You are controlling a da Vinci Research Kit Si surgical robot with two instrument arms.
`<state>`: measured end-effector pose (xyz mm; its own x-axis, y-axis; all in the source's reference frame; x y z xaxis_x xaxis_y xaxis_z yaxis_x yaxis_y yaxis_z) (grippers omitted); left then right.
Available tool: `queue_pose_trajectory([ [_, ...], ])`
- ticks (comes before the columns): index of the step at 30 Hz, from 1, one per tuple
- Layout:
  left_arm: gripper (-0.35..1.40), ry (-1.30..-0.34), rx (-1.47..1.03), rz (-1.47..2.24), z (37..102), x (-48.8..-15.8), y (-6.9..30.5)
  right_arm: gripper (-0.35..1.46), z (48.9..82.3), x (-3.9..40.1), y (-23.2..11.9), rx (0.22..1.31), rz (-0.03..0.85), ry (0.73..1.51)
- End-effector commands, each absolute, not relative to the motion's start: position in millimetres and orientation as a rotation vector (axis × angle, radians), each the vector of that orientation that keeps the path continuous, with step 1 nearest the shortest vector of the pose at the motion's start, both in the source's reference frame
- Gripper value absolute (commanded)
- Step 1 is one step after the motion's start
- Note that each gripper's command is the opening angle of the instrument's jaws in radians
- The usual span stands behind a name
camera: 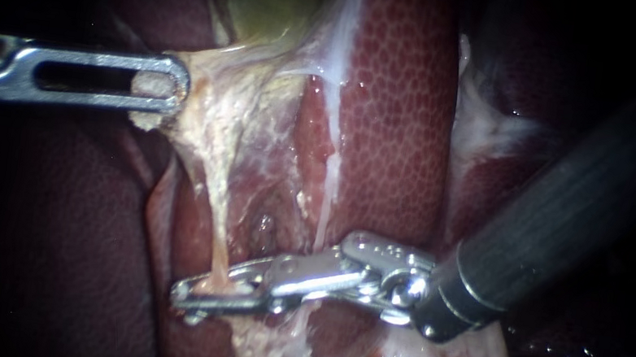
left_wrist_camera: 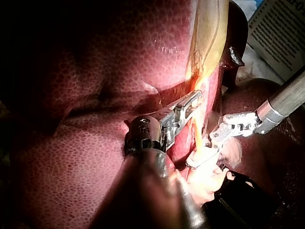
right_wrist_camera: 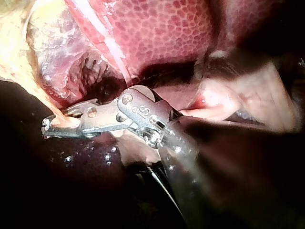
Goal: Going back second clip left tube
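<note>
My right instrument's hand (camera: pixel 183 300) sits at lower centre, jaws closed on the left tube (camera: pixel 213 197). I can't make out a clip there. To back out cleanly I'd slide straight along the shaft toward lower right, jaws opened first so nothing snags. My left instrument's hand (camera: pixel 170 89), upper left, is clamped on pale tissue (camera: pixel 213 99), holding tension

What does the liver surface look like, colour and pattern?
Dark red liver, fine honeycomb mottling; clearest in endoscope view.
</note>
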<state>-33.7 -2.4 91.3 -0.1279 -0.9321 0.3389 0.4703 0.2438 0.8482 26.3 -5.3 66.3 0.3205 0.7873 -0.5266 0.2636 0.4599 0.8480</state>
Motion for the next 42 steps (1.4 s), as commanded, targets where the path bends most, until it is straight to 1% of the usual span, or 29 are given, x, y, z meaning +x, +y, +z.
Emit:
queue_pose_trajectory([
  [1, -0.35, -1.131, 0.541, -1.308, 91.2, -33.7, -2.4, -0.35, 66.3, 26.4, -5.4, 1.087, 0.454, 1.241],
  [11, -0.35, -1.131, 0.541, -1.308, 91.2, -33.6, -2.4, -0.34, 66.0, 26.4, -5.2, 1.082, 0.458, 1.236],
  [12, -0.35, -1.131, 0.541, -1.308, 91.2, -33.6, -2.4, -0.12, 65.9, 26.6, -5.2, 1.082, 0.458, 1.236],
  [13, -0.35, -1.131, 0.541, -1.308, 91.2, -33.6, -2.4, 0.16, 65.8, 26.9, -5.1, 1.054, 0.427, 1.255],
  [14, -0.35, -1.131, 0.541, -1.308, 91.2, -33.6, -2.4, 0.3, 65.7, 27.1, -5.0, 1.016, 0.405, 1.274],
  [15, -0.35, -1.131, 0.541, -1.308, 91.2, -33.6, -2.4, 0.5, 65.6, 27.4, -4.9, 0.971, 0.389, 1.29],
  [17, -0.35, -1.131, 0.541, -1.308, 91.2, -33.6, -2.5, 0.6, 65.6, 28.0, -4.5, 0.888, 0.406, 1.299],
  [19, -0.35, -1.131, 0.542, -1.308, 91.2, -33.6, -2.5, 0.6, 65.6, 27.9, -4.2, 0.861, 0.401, 1.306],
  [25, -0.35, -1.131, 0.542, -1.308, 91.2, -33.5, -2.5, 0.6, 65.6, 26.1, -2.8, 0.826, 0.387, 1.317],
  [32, -0.35, -1.131, 0.541, -1.307, 91.2, -33.5, -2.5, 0.6, 64.9, 23.1, -1.2, 0.813, 0.367, 1.329],
  [36, -0.35, -1.131, 0.542, -1.307, 91.2, -33.5, -2.5, 0.6, 63.9, 20.6, -0.2, 0.811, 0.35, 1.338],
  [42, -0.35, -1.131, 0.542, -1.307, 91.2, -33.4, -2.5, 0.6, 61.6, 16.2, 1.6, 0.782, 0.321, 1.354],
])
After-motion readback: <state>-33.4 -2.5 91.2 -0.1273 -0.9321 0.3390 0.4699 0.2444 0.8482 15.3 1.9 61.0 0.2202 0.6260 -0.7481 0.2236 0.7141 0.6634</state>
